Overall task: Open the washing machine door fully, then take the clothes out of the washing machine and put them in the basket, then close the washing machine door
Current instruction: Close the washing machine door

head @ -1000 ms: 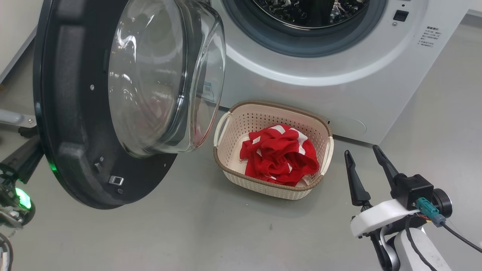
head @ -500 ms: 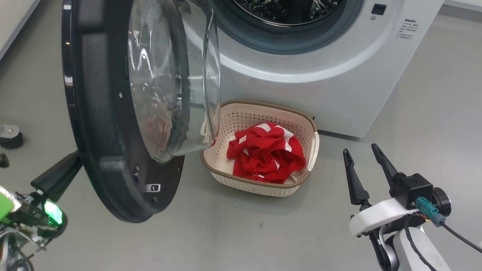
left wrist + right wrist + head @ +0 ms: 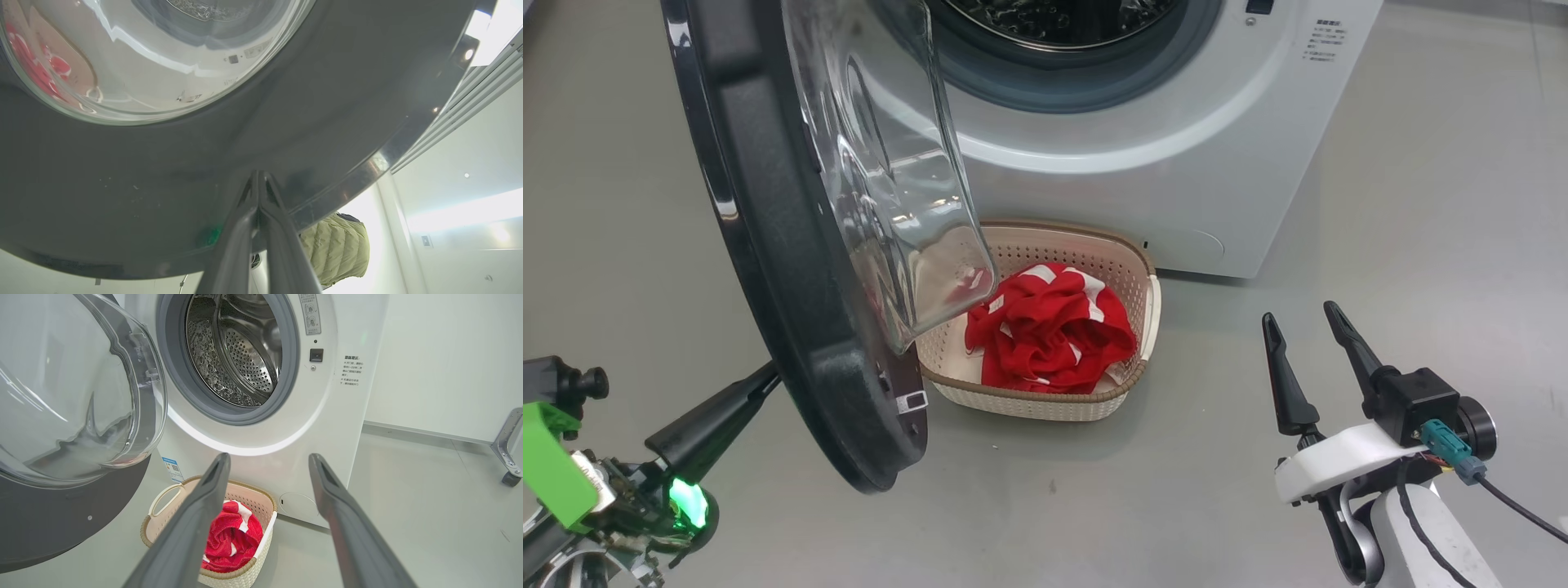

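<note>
- The washing machine door (image 3: 784,269) is seen standing partway open at the left of the head view. Its black ring is turned nearly edge-on, and its clear glass bowl (image 3: 890,188) bulges toward the machine and overhangs the basket's left end.
- The washing machine (image 3: 1176,180), white, is stood on the grey floor. Its grey rubber-ringed mouth is uncovered and the shiny perforated drum (image 3: 241,355) is exposed.
- The basket (image 3: 1029,404), cream, perforated and brown-rimmed, is set upright on the floor just before the machine's front, below the mouth.
- The clothes (image 3: 1045,339), bright red with white patches, are bundled in a crumpled heap inside the basket.
</note>
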Robot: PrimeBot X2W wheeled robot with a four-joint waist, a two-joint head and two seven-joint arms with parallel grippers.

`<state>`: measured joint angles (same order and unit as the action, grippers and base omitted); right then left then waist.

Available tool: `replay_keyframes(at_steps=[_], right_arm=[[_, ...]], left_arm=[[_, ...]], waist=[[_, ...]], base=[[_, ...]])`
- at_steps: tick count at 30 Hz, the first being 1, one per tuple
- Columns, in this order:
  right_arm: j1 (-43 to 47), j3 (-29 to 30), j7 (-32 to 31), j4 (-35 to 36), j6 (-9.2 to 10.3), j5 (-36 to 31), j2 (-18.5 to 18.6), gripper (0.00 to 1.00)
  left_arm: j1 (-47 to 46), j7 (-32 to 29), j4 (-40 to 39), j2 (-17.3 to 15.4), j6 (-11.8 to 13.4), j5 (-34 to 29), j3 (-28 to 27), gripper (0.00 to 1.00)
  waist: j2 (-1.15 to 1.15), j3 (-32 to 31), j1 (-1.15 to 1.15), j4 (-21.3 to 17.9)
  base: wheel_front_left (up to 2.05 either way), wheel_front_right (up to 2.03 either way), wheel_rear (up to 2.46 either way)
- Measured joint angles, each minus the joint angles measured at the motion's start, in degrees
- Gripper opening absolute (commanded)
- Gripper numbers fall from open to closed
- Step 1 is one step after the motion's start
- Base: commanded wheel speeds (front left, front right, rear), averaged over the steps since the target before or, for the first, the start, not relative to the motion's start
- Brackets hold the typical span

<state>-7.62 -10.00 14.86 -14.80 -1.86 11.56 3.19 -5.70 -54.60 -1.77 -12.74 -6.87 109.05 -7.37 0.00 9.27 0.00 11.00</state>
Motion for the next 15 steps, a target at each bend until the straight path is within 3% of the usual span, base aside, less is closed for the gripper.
replay_keyframes(at_steps=[15], right_arm=[[-1.38, -1.11, 0.00, 1.35, 0.56, 1.55, -0.18, 1.00]], left_arm=[[0.96, -2.56, -5.47, 0.43, -0.01, 0.22, 2.02, 0.00]], waist=[[0.00, 2.19, 0.00, -7.89]], base=[[0.00, 0.00, 0.00]])
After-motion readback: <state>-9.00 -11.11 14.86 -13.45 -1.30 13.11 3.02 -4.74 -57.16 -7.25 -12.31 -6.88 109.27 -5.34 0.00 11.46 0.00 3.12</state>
